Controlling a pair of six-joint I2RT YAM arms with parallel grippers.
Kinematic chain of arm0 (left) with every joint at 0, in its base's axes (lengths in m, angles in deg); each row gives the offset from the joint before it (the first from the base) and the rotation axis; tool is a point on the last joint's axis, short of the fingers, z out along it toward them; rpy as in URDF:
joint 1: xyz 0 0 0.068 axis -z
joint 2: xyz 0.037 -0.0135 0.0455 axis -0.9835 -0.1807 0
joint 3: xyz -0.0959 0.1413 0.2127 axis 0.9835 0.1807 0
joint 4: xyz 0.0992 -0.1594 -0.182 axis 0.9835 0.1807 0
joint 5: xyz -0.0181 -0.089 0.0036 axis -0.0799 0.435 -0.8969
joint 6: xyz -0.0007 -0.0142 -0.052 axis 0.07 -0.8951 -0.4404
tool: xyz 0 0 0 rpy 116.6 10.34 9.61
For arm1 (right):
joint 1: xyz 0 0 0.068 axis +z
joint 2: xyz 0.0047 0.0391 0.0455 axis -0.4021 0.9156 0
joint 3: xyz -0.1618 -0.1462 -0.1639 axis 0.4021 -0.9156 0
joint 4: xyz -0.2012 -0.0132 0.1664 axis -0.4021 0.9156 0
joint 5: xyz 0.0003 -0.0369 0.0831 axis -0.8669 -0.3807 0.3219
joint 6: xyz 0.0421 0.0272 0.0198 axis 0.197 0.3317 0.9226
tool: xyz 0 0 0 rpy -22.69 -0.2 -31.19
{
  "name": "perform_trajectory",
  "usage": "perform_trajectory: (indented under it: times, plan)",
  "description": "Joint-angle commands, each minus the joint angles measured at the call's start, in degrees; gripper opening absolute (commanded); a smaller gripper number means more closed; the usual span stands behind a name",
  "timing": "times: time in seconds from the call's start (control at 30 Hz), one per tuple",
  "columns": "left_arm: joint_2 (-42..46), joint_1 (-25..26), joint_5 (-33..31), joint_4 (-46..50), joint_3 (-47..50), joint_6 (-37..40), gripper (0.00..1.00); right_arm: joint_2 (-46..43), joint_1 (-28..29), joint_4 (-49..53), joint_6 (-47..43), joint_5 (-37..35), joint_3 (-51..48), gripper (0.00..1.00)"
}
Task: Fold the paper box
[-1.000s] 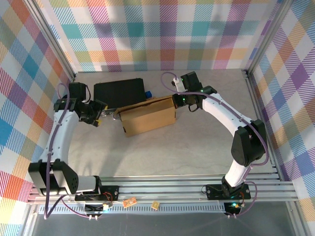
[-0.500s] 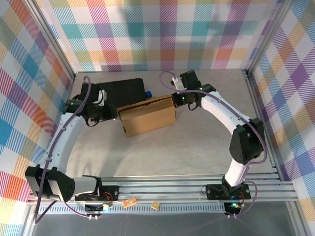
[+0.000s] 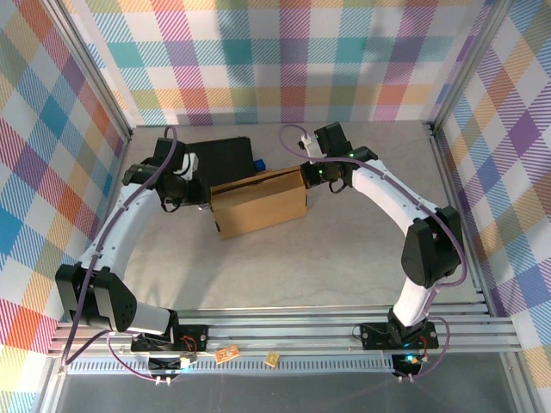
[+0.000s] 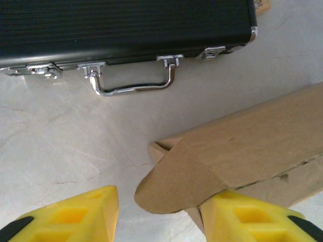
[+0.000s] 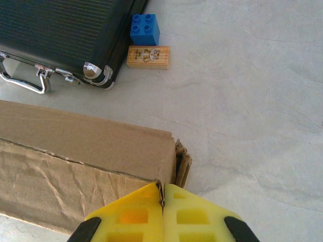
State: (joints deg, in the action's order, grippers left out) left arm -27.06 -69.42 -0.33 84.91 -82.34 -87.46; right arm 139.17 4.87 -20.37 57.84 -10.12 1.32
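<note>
From above: finds the box (image 3: 258,202) near the middle of the bench (image 3: 344,258), a brown block lying long side left to right, slightly skewed, just in front of the black case (image 3: 215,155). Shows the left end effector (image 3: 201,196) at the box's left end and the right end effector (image 3: 308,175) at its far right corner. Picks out a blue brick (image 3: 259,163) by the case's right end, behind the box.

From the left wrist: looks down on the left end effector (image 4: 161,201), jaws well apart, yellow fingers (image 4: 75,217) to either side of a rounded flap (image 4: 202,166) sticking out from the box (image 4: 262,136). Puts one finger partly under the flap's edge and leaves the other clear of it, with bare bench (image 4: 65,151) between; grips nothing. Catches the case (image 4: 126,25) along the top, its chrome handle (image 4: 133,83) lying flat, apart from the flap.

From the right wrist: shows the right end effector (image 5: 163,199) with its fingers (image 5: 131,217) pressed together at the box's (image 5: 86,146) corner, the cardboard edge running into the seam between them. Cannot tell whether any cardboard is pinched there. Places the case (image 5: 60,30) beyond the box, with the brick (image 5: 145,29) against its side and a small wooden tile (image 5: 148,56) just beside the brick, both on the bench (image 5: 242,101).
</note>
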Motion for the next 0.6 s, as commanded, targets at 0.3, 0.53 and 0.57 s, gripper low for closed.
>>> perform_trajectory:
  times: [0.3, 0.53, 0.57]
  plan:
    - [-2.26, 0.91, 0.37, -1.17, -3.50, -1.15, 0.12, 2.57, 0.69, 6.89, -0.68, 2.25, 0.22, 0.00]
    - [-4.29, 0.90, 1.75, 3.72, -6.80, -5.95, 0.03, 2.52, 0.69, 7.23, -0.36, 1.72, 0.35, 0.00]
    - [-4.72, 0.90, 1.94, 4.70, -7.17, -7.00, 0.02, 2.57, 0.69, 7.22, -0.27, 1.63, 0.34, 0.00]
